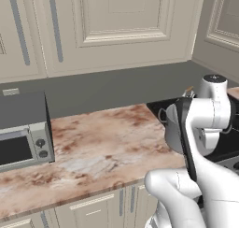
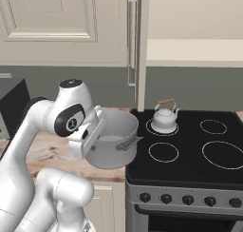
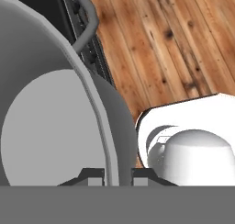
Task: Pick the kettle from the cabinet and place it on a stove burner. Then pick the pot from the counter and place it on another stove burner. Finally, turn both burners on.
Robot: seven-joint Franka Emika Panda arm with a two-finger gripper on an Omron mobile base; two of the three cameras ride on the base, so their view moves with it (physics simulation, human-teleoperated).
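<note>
- Pot (image 2: 113, 145) held up tilted, over the counter's (image 1: 102, 147) edge just left of the stove (image 2: 190, 155).
- Gripper (image 3: 117, 175) clamped on the pot's rim.
- Kettle (image 2: 164, 117) parked on the back-left burner (image 2: 161, 128).

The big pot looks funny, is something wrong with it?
It is just tipped. The pot is off the counter, held by its rim in the gripper, so it leans toward the stove. Nothing is spilled or broken, and the kettle sits upright on a back burner.
</note>
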